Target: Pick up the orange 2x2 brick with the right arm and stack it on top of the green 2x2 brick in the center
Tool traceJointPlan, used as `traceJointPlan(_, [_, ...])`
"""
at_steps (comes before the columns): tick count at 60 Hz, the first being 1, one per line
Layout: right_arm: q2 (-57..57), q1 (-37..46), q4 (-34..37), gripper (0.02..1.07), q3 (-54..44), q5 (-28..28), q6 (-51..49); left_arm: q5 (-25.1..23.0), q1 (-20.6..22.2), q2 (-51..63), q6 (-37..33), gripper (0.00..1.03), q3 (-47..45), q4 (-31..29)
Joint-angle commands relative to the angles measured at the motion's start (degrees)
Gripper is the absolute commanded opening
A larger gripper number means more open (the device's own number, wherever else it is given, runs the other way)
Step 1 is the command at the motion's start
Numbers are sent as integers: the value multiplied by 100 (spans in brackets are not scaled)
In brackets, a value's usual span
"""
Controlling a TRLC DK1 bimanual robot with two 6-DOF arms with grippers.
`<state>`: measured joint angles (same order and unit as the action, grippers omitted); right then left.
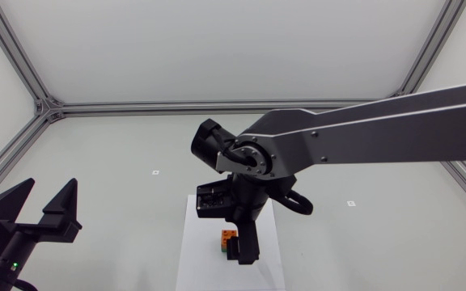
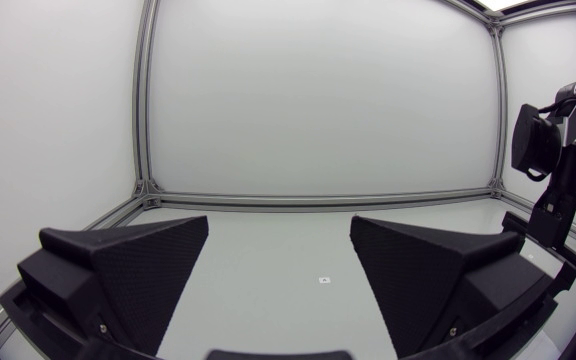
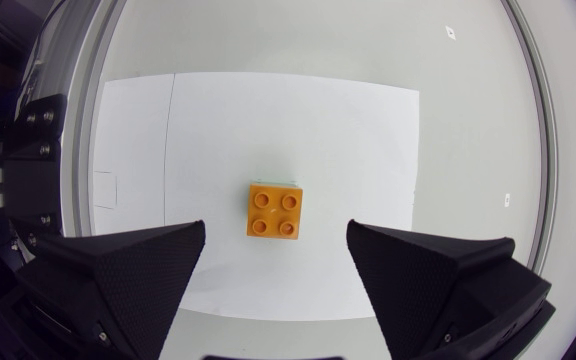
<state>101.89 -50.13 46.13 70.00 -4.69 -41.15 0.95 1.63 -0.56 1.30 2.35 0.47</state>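
Note:
The orange 2x2 brick (image 1: 228, 235) (image 3: 274, 211) sits studs up on top of the green brick (image 1: 222, 247), of which only a thin edge (image 3: 274, 183) shows in the right wrist view. Both stand on a white sheet (image 1: 191, 259) (image 3: 358, 130). My right gripper (image 1: 244, 247) (image 3: 276, 228) hangs just above the stack, open, its fingers apart on either side and touching nothing. My left gripper (image 1: 43, 204) (image 2: 279, 225) is open and empty at the table's left front, far from the bricks.
My right arm (image 1: 362, 133) reaches across from the right, over the middle of the table, and also shows in the left wrist view as the right arm (image 2: 558, 150). Small markers (image 1: 155, 171) (image 1: 350, 203) dot the table surface. An aluminium frame (image 1: 47, 105) borders the table.

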Motion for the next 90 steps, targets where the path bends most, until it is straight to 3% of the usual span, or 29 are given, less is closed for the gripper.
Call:
traceJointPlan(1, [-424,12,212,103,-197,-23,10,-16,4,-23,-33,99,-235,-65])
traceJointPlan(14, [-1479,214,546,103,-425,-6,107,-16,13,-23,-33,99,-235,-65])
traceJointPlan(27, [-2683,1269,458,103,-759,-146,159,-16,4,-23,-33,99,-235,-65])
traceJointPlan(42, [-3975,2965,-552,103,-1753,-261,318,-16,4,-23,-33,99,-235,-65])
traceJointPlan(60, [-4942,4811,-1484,103,-2605,-955,485,-16,4,-23,-33,99,-235,-65])
traceJointPlan(69, [-5346,5277,-2178,103,-3150,-973,458,-16,4,-23,-33,99,-235,-65])
traceJointPlan(90, [-6611,5505,-3708,103,-4407,-709,1126,-16,4,-23,-33,99,-235,-65])
